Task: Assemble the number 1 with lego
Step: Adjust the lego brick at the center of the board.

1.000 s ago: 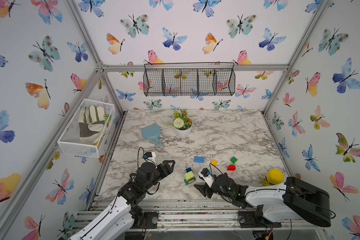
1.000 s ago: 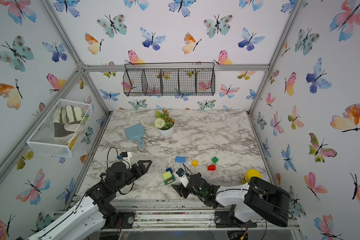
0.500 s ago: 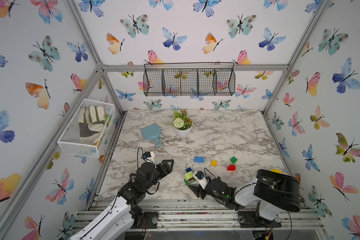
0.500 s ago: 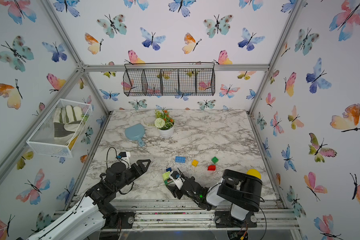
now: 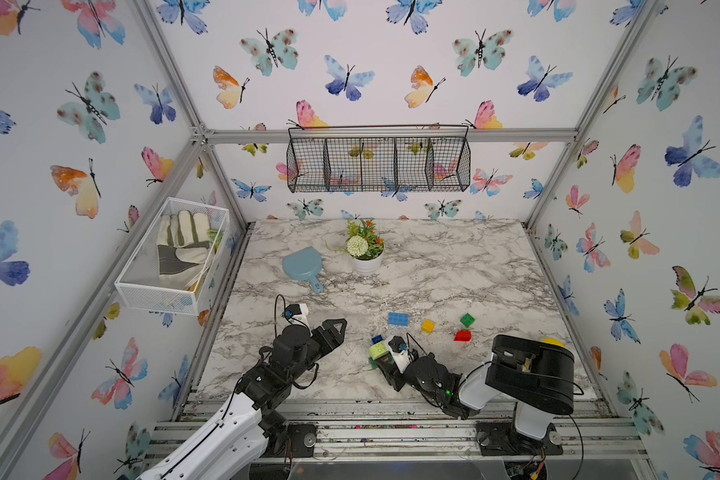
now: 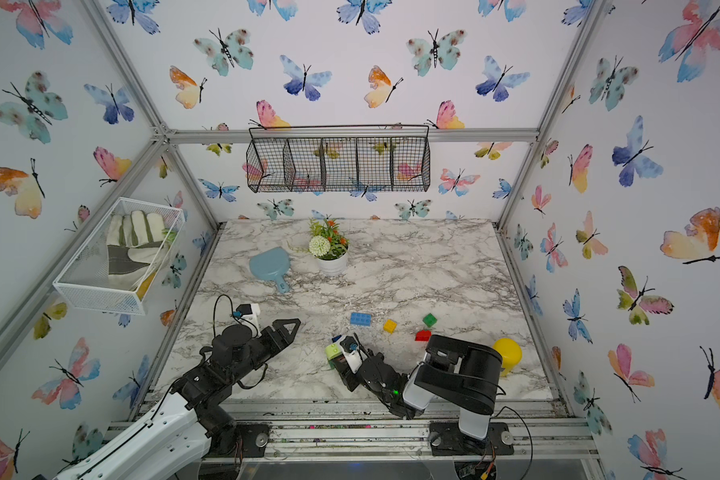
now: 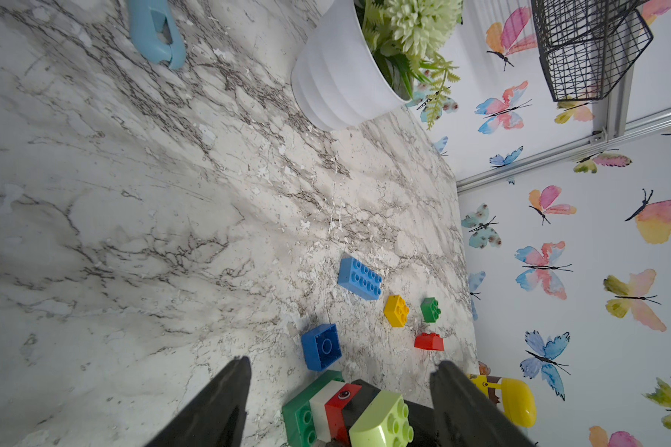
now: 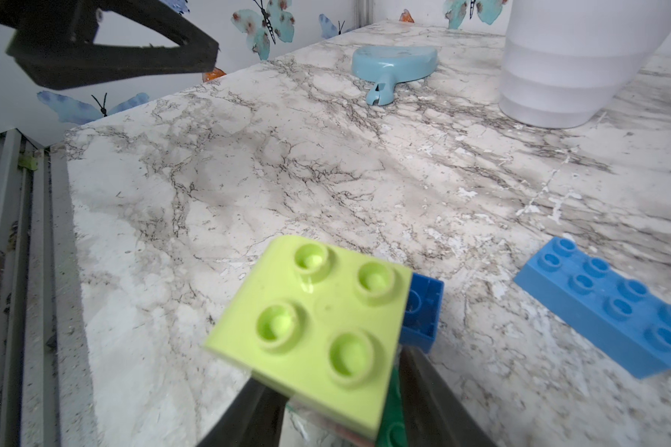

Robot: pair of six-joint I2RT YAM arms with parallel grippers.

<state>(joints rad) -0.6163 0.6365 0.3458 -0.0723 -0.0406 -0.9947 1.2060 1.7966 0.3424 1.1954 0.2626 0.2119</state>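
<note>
The right arm folds low from its base on the front rail, forearm laid toward the middle of the marble table [image 5: 454,270], with the right gripper [image 5: 382,362] down at the table surface. Its fingers [image 8: 434,402] sit on either side of a stack of bricks [image 7: 345,414], green, white, red and black, with a lime brick [image 8: 310,329] on the end. Whether they are pressing on the stack cannot be told.

The left arm reaches in from the front left corner. The left gripper [image 5: 337,326] is raised above the table with its jaws spread wide and nothing between them, pointing toward the stack.

The stack is near the front edge, about mid-width, with a small blue brick [image 7: 321,347] just beside it. Farther in lie a long blue brick [image 5: 398,318], a yellow brick [image 5: 428,326], a green brick [image 5: 467,320] and a red brick [image 5: 462,335], each apart from the others. A yellow jar [image 6: 508,353] stands behind the right arm near the right edge.

Bare marble spreads across the left half and the middle, up to a blue scoop [image 5: 302,266] and a potted plant [image 5: 366,264] near the back.
</note>
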